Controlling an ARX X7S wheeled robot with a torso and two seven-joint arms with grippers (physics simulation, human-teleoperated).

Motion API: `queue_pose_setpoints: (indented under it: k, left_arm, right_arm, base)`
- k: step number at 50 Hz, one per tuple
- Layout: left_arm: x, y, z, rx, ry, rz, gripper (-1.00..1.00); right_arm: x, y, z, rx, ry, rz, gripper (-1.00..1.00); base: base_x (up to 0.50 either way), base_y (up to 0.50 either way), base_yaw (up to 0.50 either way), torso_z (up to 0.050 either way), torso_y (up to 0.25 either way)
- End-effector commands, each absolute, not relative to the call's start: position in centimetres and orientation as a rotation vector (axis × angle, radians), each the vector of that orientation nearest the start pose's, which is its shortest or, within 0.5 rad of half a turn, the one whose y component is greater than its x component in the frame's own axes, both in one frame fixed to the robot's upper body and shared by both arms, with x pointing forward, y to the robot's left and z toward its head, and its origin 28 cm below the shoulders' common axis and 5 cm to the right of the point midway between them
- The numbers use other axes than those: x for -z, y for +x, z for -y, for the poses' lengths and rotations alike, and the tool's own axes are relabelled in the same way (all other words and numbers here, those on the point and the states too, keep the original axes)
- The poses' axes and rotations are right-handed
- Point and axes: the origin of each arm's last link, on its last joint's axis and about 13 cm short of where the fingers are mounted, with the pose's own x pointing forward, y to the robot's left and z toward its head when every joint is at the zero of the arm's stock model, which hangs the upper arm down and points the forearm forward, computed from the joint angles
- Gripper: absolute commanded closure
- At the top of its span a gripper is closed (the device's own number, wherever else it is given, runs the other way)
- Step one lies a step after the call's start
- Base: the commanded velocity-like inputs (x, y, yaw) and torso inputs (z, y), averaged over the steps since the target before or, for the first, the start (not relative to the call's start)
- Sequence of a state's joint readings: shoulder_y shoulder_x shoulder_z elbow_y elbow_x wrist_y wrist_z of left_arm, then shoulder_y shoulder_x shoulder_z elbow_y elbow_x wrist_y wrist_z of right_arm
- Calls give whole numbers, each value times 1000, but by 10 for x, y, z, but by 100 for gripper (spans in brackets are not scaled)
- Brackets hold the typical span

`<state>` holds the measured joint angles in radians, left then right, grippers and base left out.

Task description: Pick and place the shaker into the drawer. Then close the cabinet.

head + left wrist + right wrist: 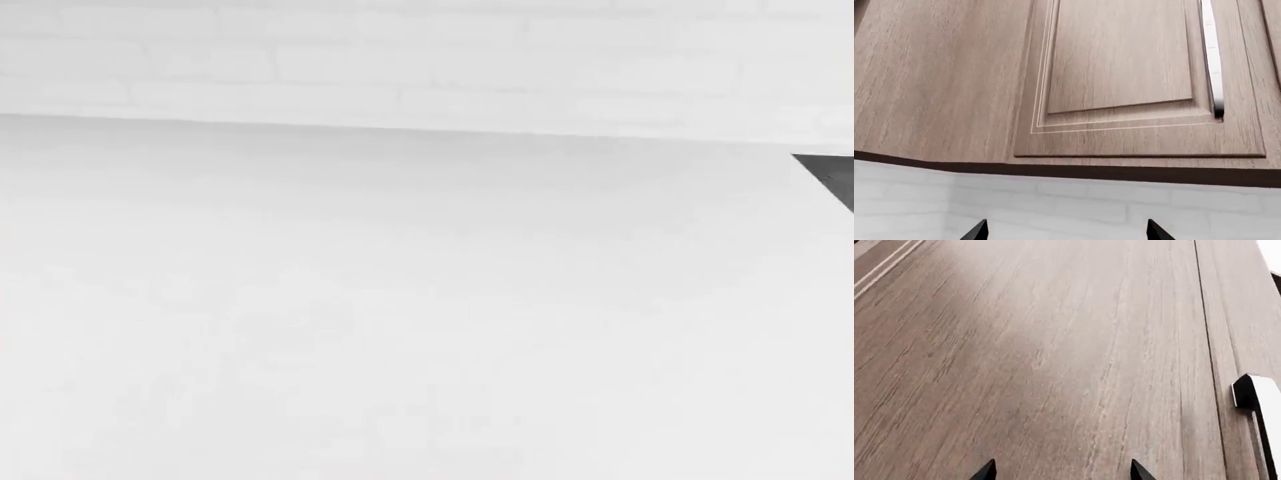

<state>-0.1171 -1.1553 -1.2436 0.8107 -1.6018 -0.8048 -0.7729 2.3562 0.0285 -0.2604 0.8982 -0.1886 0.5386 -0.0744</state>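
Two black fingertips of the left gripper (1066,231) show at the edge of the left wrist view, set wide apart with nothing between them. Beyond them runs a white brick wall (1074,207), and past that a wood-grain cabinet (927,85) with a panelled door (1121,60). A slim silver bar handle (1212,60) runs along one side of that door. A dark strip lines the cabinet's edge where it meets the wall.

Much the same shows for the right gripper (1062,471): two black fingertips, well apart, holding nothing. They face a broad, flat wood-grain panel (1041,350) that fills nearly the whole right wrist view. A thin seam divides it from a narrower strip of wood, and the blocky end of a silver handle (1256,392) sits beside that seam. Whether this flat panel belongs to a drawer or a door cannot be told.

From the head view, almost everything is a pale, plain tabletop (400,320) meeting the white brick wall (400,60) along a straight line at the back. A small dark wedge (834,180) cuts in at the right edge; what it is cannot be told. Neither arm appears in this view.

No view shows the shaker, and no drawer with a dark curved handle can be made out in any of them.
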Motion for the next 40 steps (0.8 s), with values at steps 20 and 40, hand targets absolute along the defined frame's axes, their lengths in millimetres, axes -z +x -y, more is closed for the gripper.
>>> queue_pose_setpoints:
  k: [20, 40]
  left_arm:
    - [-312, 95, -340, -414, 71, 543, -100]
    - [-321, 88, -326, -365, 65, 559, -100]
  right_arm:
    - [-564, 321, 127, 321, -604, 396, -100]
    - [-564, 321, 127, 321, -604, 396, -100]
  base:
    - [0, 0, 0, 0, 0]
    - [2, 0, -1, 0, 0]
